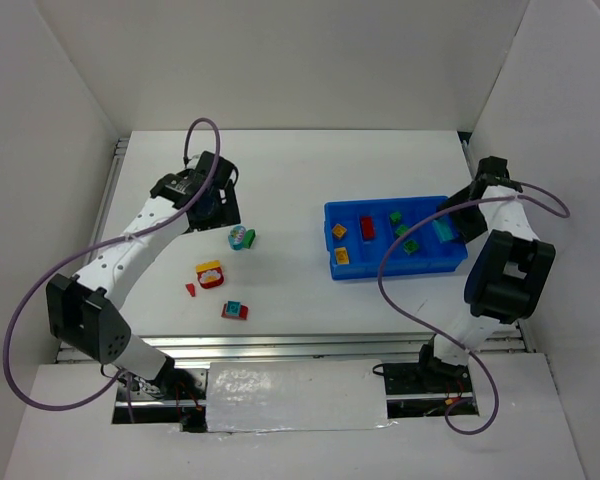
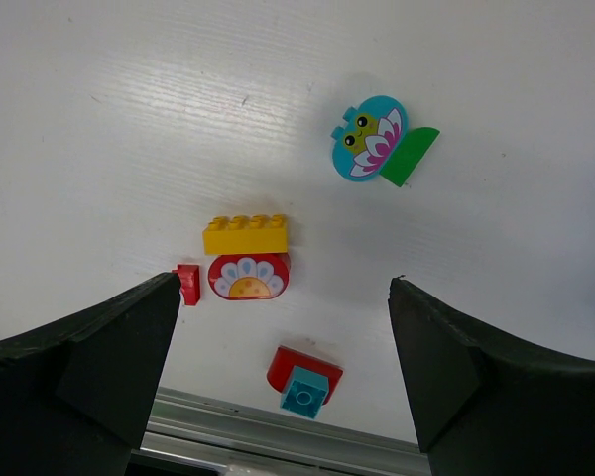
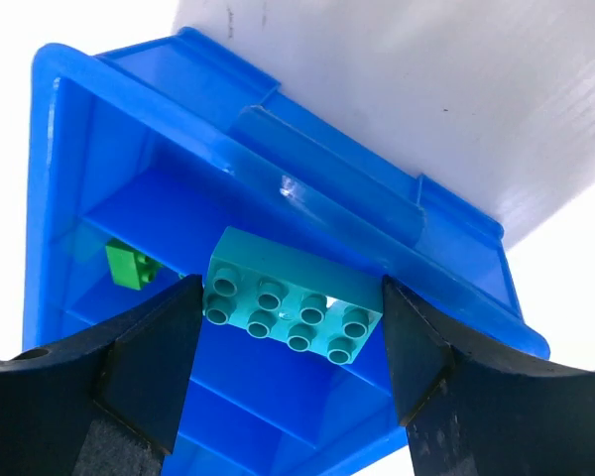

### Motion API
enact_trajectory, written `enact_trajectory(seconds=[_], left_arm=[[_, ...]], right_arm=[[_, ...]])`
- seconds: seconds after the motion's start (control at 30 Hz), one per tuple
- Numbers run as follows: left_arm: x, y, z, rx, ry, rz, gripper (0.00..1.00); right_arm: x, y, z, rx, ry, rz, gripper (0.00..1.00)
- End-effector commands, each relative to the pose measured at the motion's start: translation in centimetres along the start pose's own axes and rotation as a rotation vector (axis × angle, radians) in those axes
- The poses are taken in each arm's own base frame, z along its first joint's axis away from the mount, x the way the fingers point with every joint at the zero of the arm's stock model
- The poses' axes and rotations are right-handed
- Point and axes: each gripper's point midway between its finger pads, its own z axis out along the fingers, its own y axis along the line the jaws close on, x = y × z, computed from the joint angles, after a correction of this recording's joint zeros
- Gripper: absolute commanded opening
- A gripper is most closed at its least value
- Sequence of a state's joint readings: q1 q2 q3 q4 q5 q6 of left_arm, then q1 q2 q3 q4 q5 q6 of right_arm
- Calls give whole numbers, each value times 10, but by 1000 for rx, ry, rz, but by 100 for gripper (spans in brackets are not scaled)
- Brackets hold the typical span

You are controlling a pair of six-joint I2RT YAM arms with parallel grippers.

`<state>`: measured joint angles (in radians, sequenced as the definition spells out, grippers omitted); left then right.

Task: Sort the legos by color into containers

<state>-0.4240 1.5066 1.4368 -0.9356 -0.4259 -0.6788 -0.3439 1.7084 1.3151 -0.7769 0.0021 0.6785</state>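
The right pincer [image 3: 290, 297] pinches a long teal brick [image 3: 296, 309] by its two ends, above the right end compartment of the blue tray [image 3: 327, 164]. Its own camera shows the brick's eight studs and one green brick [image 3: 131, 266] in the next compartment. The top view shows more of the tray [image 1: 380, 204]: two yellow bricks [image 1: 339, 231] at the left end, a red brick [image 1: 367, 227] next, then three green ones.

The left pincer [image 2: 286, 297] is spread wide over the white table [image 2: 129, 119], holding nothing. Its camera shows the loose bits up close. There is a frog brick [image 2: 369, 139] farthest off and a yellow brick [image 2: 246, 236] touching a red flower brick [image 2: 248, 278]. A tiny red piece [image 2: 187, 283] lies just left of that, and a red-and-teal brick [image 2: 302, 377] is nearest. From the top, the flower is small but can still be made out, while the frog is too small to make out clearly
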Motion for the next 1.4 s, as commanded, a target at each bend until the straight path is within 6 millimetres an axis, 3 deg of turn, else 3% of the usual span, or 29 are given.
enact_trajectory(seconds=[0.0, 0.03, 0.1, 0.13, 0.17, 0.2, 0.23, 0.43, 0.57, 0.7, 0.73, 0.83, 0.97, 1.13, 1.27, 1.37], left_arm=[[-13, 7, -16, 21, -74, 4, 99], [-14, 6, -18, 27, -79, 5, 99], [-15, 7, -21, 34, -87, 8, 99], [-16, 8, -23, 38, -95, 6, 100], [-17, 8, -25, 39, -101, 4, 100], [-18, 9, -25, 37, -104, -1, 99], [-18, 9, -27, 42, -111, -2, 100], [-29, 4, -34, 80, -128, -11, 99], [-38, -12, -35, 164, -148, 9, 100], [-36, -38, -10, 227, -87, 46, 99], [-33, -48, 2, 244, -63, 52, 99], [-25, -57, 31, 223, -5, 49, 99], [-9, -63, 68, 196, 69, 71, 99], [11, -71, 113, 174, 128, 107, 96], [7, -78, 133, 170, 137, 130, 96], [17, -71, 148, 127, 175, 151, 92]], right_arm=[[-18, 18, -15, -75, -54, -7, 37], [-19, 20, -17, -83, -55, -6, 54], [-22, 25, -25, -99, -70, -7, 63], [-24, 27, -29, -111, -76, -9, 74], [-24, 28, -32, -113, -74, -11, 76], [-27, 35, -40, -143, -83, -17, 97], [-27, 39, -44, -157, -85, -24, 100], [-23, 57, -69, -166, -124, -105, 100], [1, 73, -80, -215, -124, -180, 100], [67, 130, -108, -409, -36, -386, 100], [96, 145, -116, -450, 0, -458, 100], [134, 165, -136, -531, 37, -566, 100], [155, 171, -163, -608, 29, -635, 100], [164, 162, -171, -649, 35, -662, 100], [165, 153, -174, -646, 33, -677, 100], [164, 150, -177, -642, 29, -684, 100]])
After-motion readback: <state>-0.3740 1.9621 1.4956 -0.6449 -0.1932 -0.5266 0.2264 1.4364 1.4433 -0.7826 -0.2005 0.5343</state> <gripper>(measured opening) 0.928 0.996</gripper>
